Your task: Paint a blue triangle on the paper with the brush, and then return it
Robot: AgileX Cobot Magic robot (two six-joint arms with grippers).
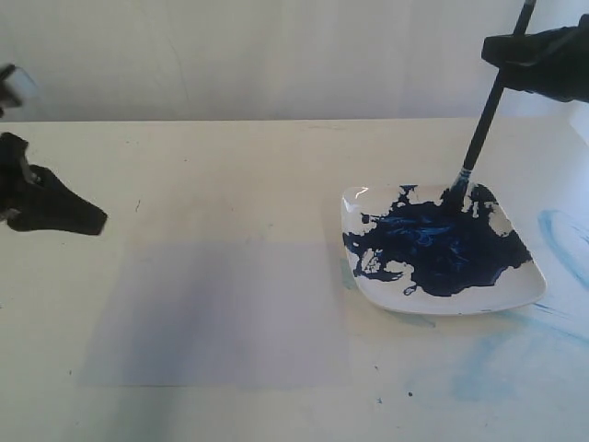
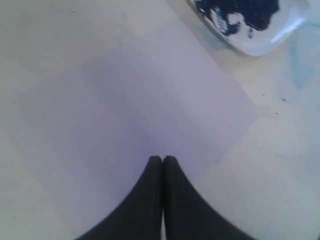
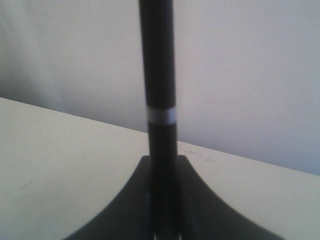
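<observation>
Our right hand (image 1: 504,57) is clamped on the black handle of the brush (image 1: 480,129), which leans with its tip down in the dark paint (image 1: 442,249) on the white plate (image 1: 515,296); our left hand (image 2: 162,161) is closed on nothing, poised above the near part of the paper (image 1: 221,313). The paper lies blank on the table (image 1: 230,166), just left of the plate, with no blue triangle on it yet.

We judge the risks to be these: an overloaded tip could drip on the way across; a steep press could drag the loose paper, since nothing pins it; the thin handle could twist in the grip and smear the lines.

The bristles are sunk in the paint, so we cannot tell their load; the handle's top is cut off; the right wrist view shows only handle, fingers, table and wall.
</observation>
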